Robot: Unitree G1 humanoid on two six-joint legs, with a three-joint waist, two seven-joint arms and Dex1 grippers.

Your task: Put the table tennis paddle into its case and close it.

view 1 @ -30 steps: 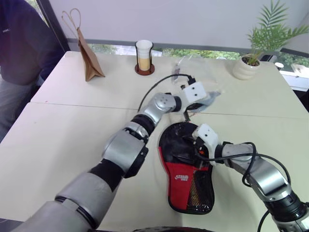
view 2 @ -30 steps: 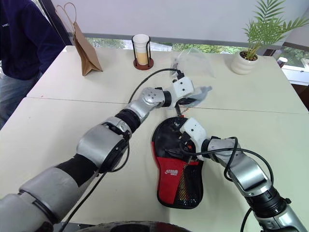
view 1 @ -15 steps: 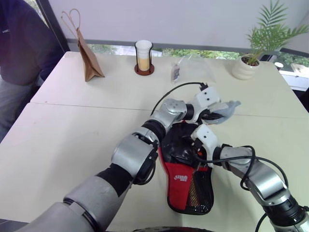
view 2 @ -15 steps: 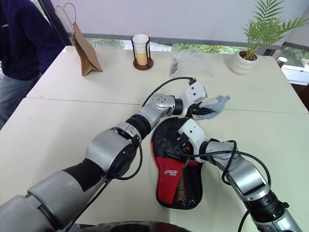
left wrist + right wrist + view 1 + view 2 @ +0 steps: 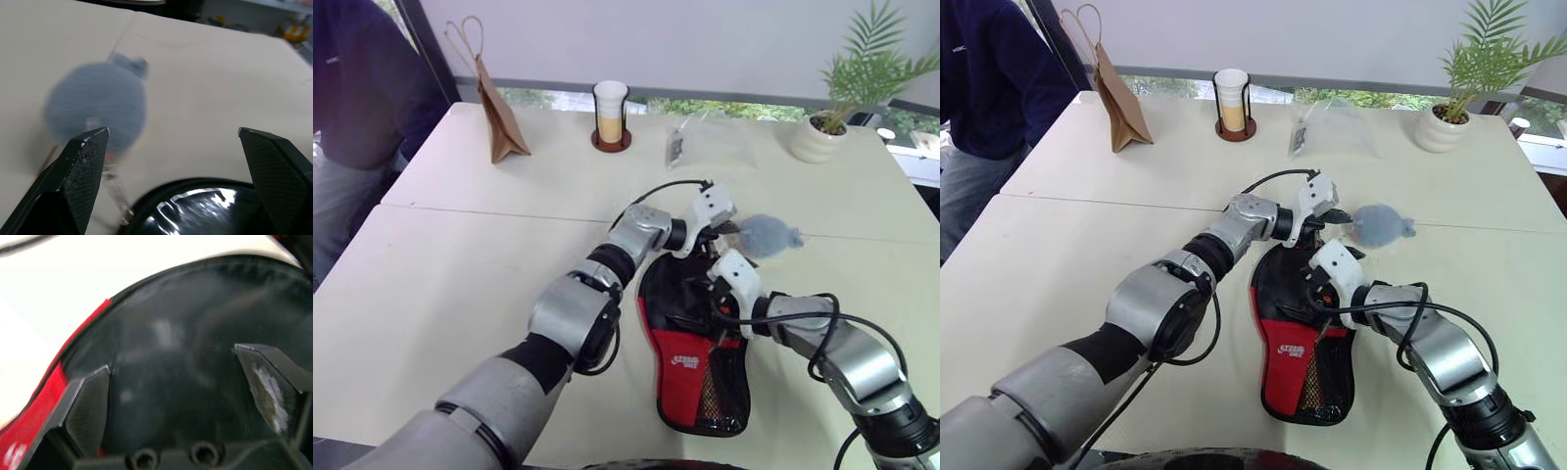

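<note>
The wide cream tabletop [image 5: 460,264] carried everything, and the case [image 5: 690,343] is the landmark here. The case lay flat on the near middle of the tabletop, its round black end pointing away from the robot and its red panel with mesh pocket toward the robot. A person in dark clothes [image 5: 357,88] stood at the far left edge, well apart from the case. Beyond the case, at the far side, there were a brown paper bag [image 5: 499,122], a clear plastic bag [image 5: 705,142], a potted plant [image 5: 847,93] to the far right, and a cup in a black holder [image 5: 610,113].

The left claw [image 5: 724,228] hung just past the round end of the case, fingers spread wide and holding nothing. Just beyond it, a blurred grey round thing [image 5: 766,236] was near the case's far right edge; I cannot tell what it was. The right claw [image 5: 717,294] was over the black round part of the case, also released, its fingers apart. The paddle itself I could not make out.
</note>
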